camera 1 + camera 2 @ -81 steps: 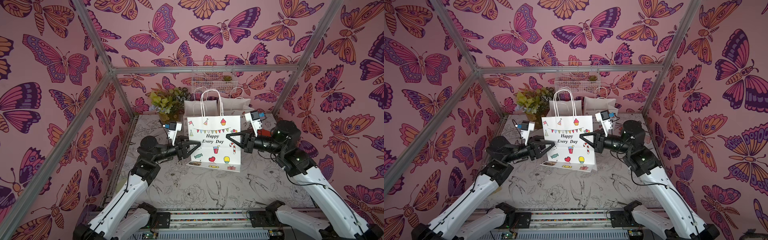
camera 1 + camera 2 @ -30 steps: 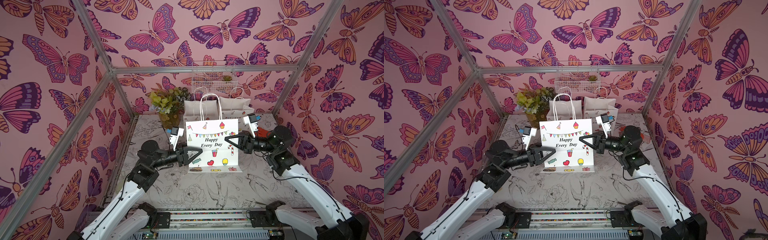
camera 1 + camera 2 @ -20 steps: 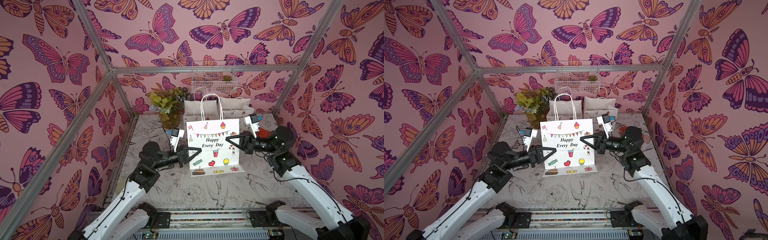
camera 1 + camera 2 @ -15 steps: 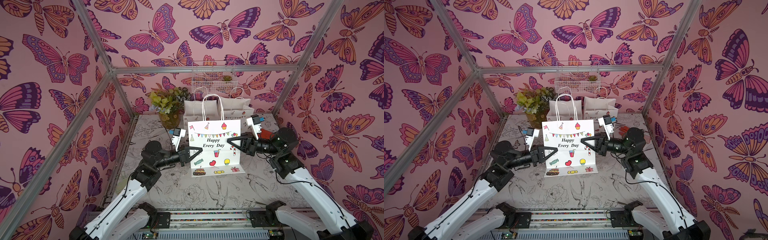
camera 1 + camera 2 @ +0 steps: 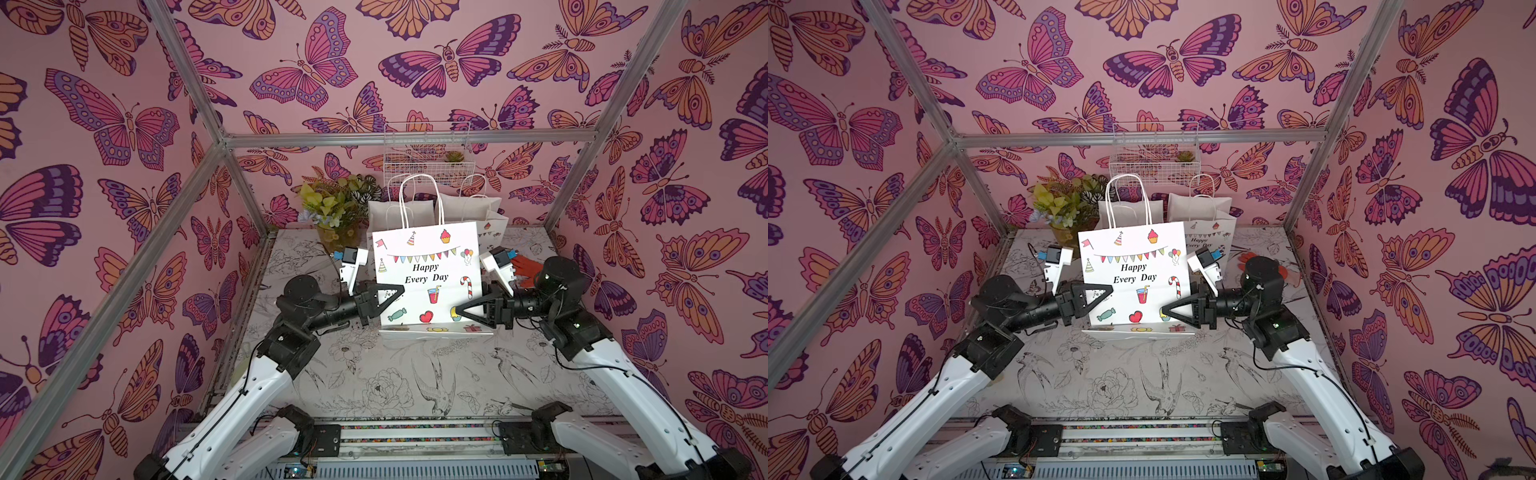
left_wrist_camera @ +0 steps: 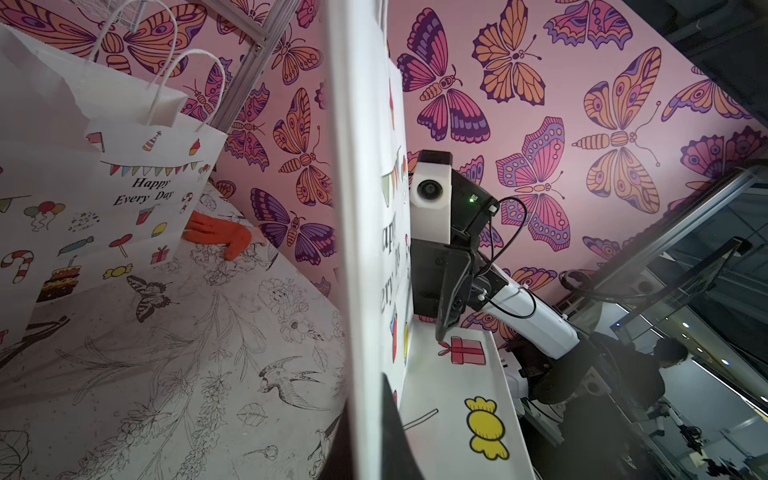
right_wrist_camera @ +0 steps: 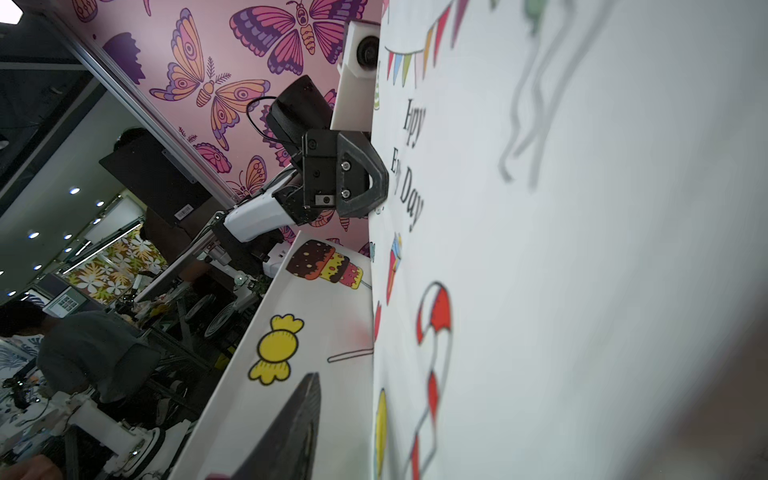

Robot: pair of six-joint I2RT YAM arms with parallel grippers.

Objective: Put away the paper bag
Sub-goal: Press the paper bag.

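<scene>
Behind the paper bag (image 5: 426, 274) I lose the far finger of both the left gripper (image 5: 399, 291) and the right gripper (image 5: 459, 309). It also hides most of a second printed bag (image 5: 492, 227). Beyond its right edge, my right arm half covers an orange glove (image 5: 524, 266). In the right wrist view the bag's face blurs close to the lens and runs off frame.

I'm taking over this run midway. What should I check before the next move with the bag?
1. Grip: left gripper shut on the bag edge: ok.
2. Clearance: right gripper open, front finger off the face: ok.
3. Bag upright: ok.
4. Bag folded flat: bottom flap juts forward: not ok.
5. Room beside the stored bags behind: cannot tell.
</scene>
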